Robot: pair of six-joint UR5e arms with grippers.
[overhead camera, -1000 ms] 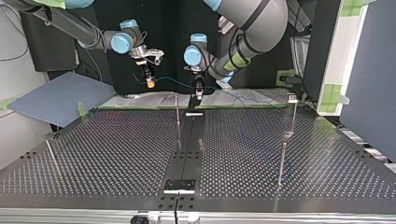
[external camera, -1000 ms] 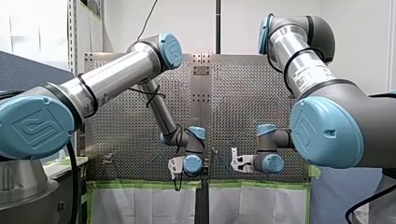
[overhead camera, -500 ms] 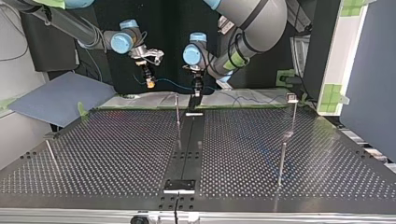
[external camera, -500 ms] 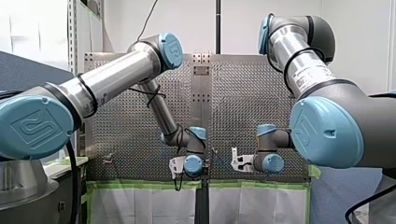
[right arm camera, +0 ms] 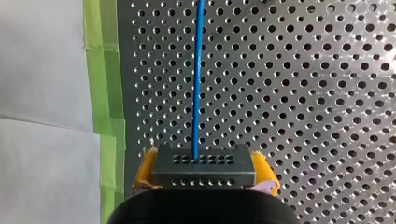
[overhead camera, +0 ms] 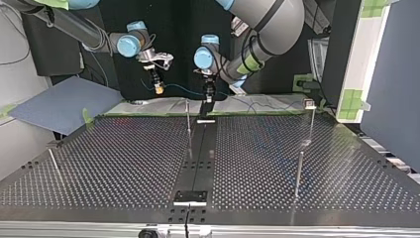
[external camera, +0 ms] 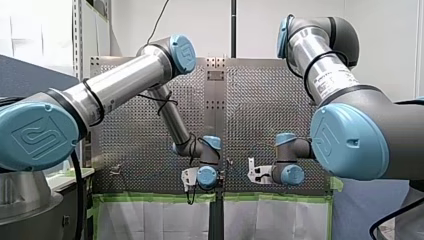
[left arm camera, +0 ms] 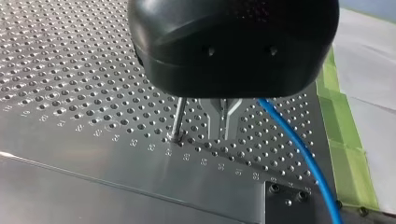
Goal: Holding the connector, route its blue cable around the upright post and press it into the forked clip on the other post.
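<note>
Connector point(right arm camera: 203, 167) clamped in my right gripper's point(right arm camera: 204, 171) yellow pads point(right arm camera: 144, 170); blue cable point(right arm camera: 198, 79) runs ahead. Upright post point(left arm camera: 178, 116) beside my left gripper point(left arm camera: 219, 127), grip unclear.

Perforated table point(right arm camera: 303, 93): bare metal, dull satin sheen. Blue cable point(right arm camera: 198, 70): smooth glossy plastic jacket. Connector point(right arm camera: 203, 168): dark matt plastic. Yellow pads point(right arm camera: 145, 168): matt, rubbery look. Upright post point(left arm camera: 178, 116): polished metal. Green tape point(right arm camera: 105, 70): matt, slightly creased.
</note>
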